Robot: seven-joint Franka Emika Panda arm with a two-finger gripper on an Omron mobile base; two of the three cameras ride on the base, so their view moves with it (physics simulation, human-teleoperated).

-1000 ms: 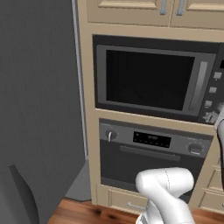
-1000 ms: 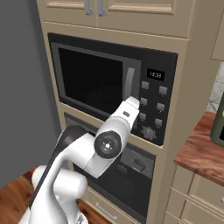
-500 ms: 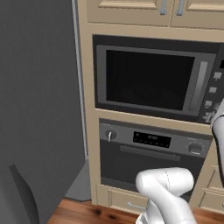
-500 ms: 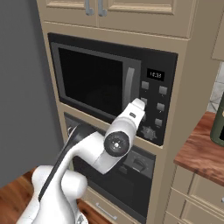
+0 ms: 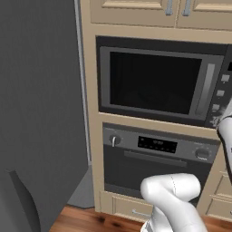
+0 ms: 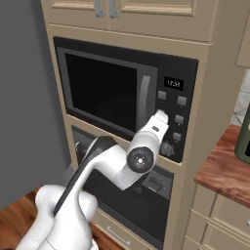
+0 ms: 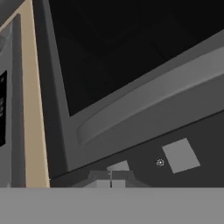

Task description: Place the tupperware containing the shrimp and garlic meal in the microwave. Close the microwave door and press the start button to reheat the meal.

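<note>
Since a second ago your arm has shifted slightly right, keeping the gripper (image 7: 110, 180) at the button panel (image 6: 172, 119) at the right of the microwave (image 5: 158, 81). You have the fingers pinched fully together with nothing between them, and their tips sit just at the panel, beside the door handle (image 7: 148, 98).

The door is shut and its glass is too dark to show the tupperware, so you cannot confirm the meal from here; judge it as inside.

For the press, I would keep the fingers together as one blunt tip, line it up squarely on the start button rather than a neighbouring key, and push straight in.

Readable writing is scarce: the microwave clock (image 6: 173, 83) appears to show 12:33; the oven display (image 5: 157, 145) is illegible.
</note>
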